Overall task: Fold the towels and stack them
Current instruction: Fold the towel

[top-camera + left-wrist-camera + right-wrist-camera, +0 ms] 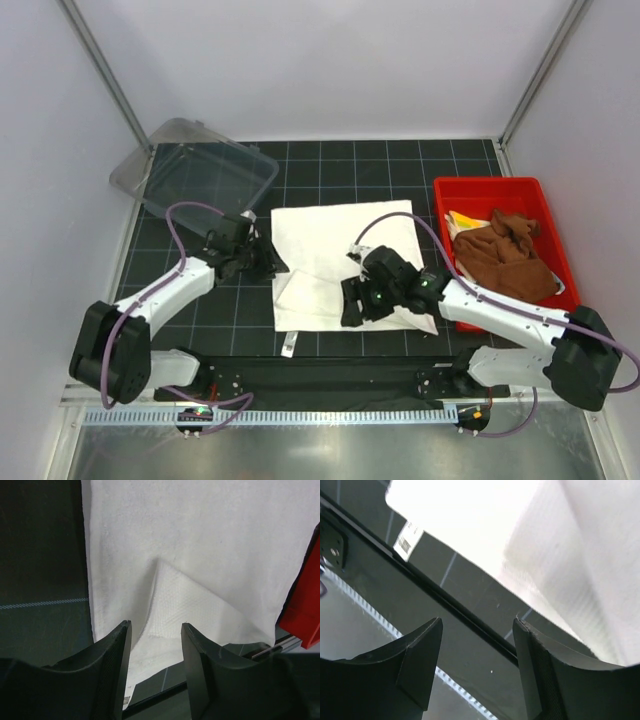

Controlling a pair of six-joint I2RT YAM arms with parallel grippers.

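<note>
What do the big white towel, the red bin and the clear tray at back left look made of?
Large cream-white towel: likely cotton terry, matte; fine nubby texture and a limp folded corner show in the left wrist view. Red rectangular bin: probably moulded plastic, smooth, faintly glossy, stiff rim. Clear shallow tray: likely thin transparent plastic; the black grid mat shows through.

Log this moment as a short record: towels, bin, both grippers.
white towel: spread on the black gridded mat, one corner flap folded onto it
rust-brown towel: crumpled in the red bin, not folded
yellow towel: partly showing in the bin beside the brown one
left gripper: at the white towel's left edge, jaws open, holding nothing
right gripper: above the white towel's near edge, jaws open, holding nothing
clear tray: far-left corner of the mat
</note>
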